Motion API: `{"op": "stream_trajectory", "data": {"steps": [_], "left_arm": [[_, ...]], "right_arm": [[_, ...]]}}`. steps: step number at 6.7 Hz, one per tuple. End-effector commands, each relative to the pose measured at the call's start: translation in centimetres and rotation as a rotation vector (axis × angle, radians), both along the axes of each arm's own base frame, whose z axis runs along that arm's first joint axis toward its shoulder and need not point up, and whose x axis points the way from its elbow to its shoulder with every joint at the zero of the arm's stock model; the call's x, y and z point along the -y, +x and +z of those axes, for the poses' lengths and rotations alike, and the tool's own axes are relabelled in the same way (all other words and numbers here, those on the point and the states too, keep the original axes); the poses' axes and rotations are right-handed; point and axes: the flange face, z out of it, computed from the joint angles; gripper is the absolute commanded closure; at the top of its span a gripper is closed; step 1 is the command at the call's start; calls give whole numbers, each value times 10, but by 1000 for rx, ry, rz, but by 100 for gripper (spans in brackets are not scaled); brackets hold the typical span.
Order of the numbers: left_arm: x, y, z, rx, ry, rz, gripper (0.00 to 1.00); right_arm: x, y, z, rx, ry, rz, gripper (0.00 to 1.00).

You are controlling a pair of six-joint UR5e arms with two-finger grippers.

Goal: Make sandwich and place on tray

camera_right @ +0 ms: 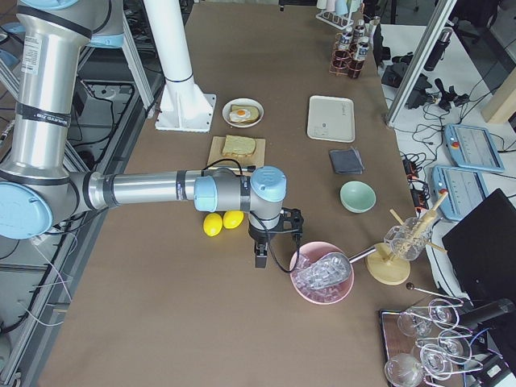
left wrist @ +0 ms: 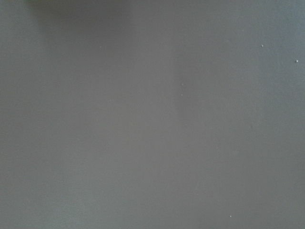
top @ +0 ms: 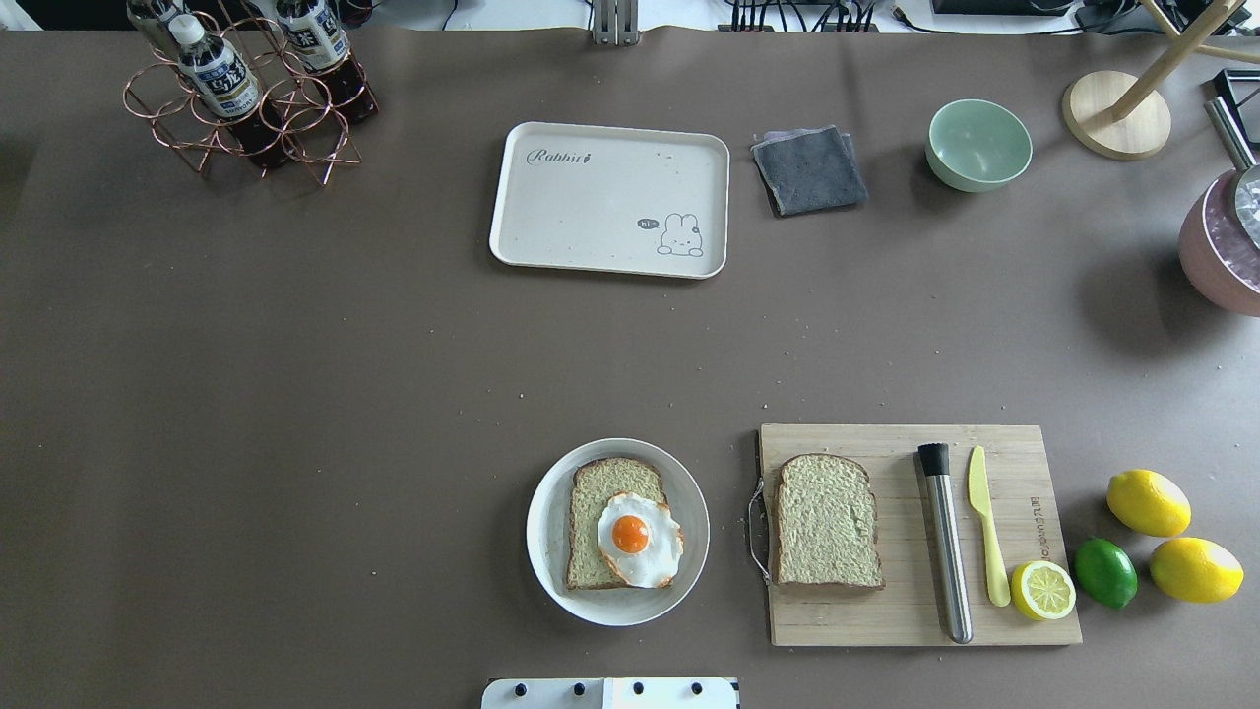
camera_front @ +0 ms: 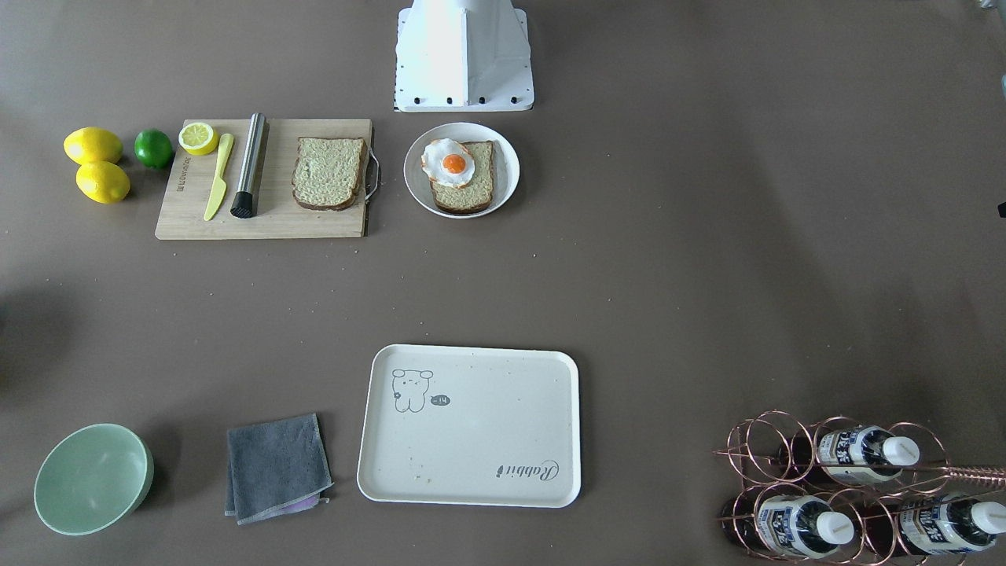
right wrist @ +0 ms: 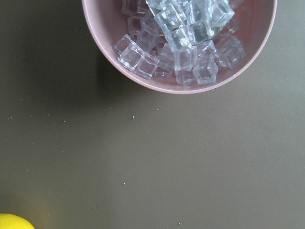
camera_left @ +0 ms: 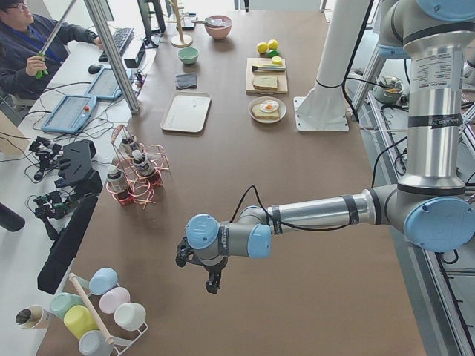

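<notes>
One bread slice (top: 596, 492) lies on the round white plate (top: 546, 537) with the fried egg (top: 638, 540) on top of it. A second bread slice (top: 827, 520) lies on the wooden cutting board (top: 896, 611). The cream tray (top: 591, 212) sits at the table's far side with nothing on it. My left gripper (camera_left: 213, 282) hangs over bare table at the table's left end, far from the bread. My right gripper (camera_right: 262, 256) hangs between the lemons and a pink bowl. Both show only in the side views, so I cannot tell if they are open or shut.
On the board lie a steel muddler (top: 945, 542), a yellow knife (top: 984, 537) and a lemon half (top: 1043, 590). Two lemons (top: 1148, 502) and a lime (top: 1104, 571) lie beside it. A grey cloth (top: 809, 169), green bowl (top: 978, 144), bottle rack (top: 246, 98) and pink ice bowl (right wrist: 181, 47) stand around.
</notes>
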Motion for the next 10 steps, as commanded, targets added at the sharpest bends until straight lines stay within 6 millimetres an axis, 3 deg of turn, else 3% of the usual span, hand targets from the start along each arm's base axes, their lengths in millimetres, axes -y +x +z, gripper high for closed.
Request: {"op": "stream_trajectory", "data": {"steps": [1, 6, 10], "left_arm": [[-2, 0, 1, -5, -4, 1, 2], [11, 1, -14, -8, 34, -2, 2], [12, 1, -13, -9, 24, -3, 2]], "right_arm": [[0, 0, 0, 1, -1, 0, 0], [-4, 0, 6, 0, -14, 0, 0], [-3, 0, 2, 7, -9, -1, 0]]}}
